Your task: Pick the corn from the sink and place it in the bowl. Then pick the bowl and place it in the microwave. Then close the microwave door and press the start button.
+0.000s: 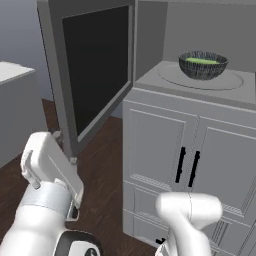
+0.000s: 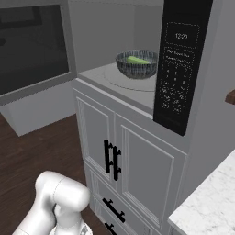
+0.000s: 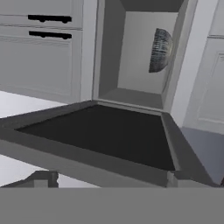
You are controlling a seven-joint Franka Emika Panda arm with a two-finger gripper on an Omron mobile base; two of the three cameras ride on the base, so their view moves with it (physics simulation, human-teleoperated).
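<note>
The bowl (image 1: 203,65) sits on the round turntable (image 1: 235,80) inside the microwave (image 1: 150,30), with the corn (image 1: 201,61) lying in it as a green strip across the pale inside; the right base view shows the same bowl (image 2: 137,64) just left of the black control panel (image 2: 180,69). The microwave door (image 1: 92,70) stands wide open, swung out to the left, and the robot's hand (image 1: 50,167) is low beside the door's outer edge. From the hand view the door's black glass (image 3: 105,135) lies close under the camera, the open cavity and the bowl (image 3: 159,50) beyond it. The jaws sit at the very bottom of that view, against the door frame, and I cannot tell whether they are apart or together. Judging by this, the closing push is the step in hand. The risks: a push near the hinge or at a glancing angle could slide off the smooth frame and leave the door ajar, so the start button would do nothing; a hard slam might jolt the bowl on the turntable.
</note>
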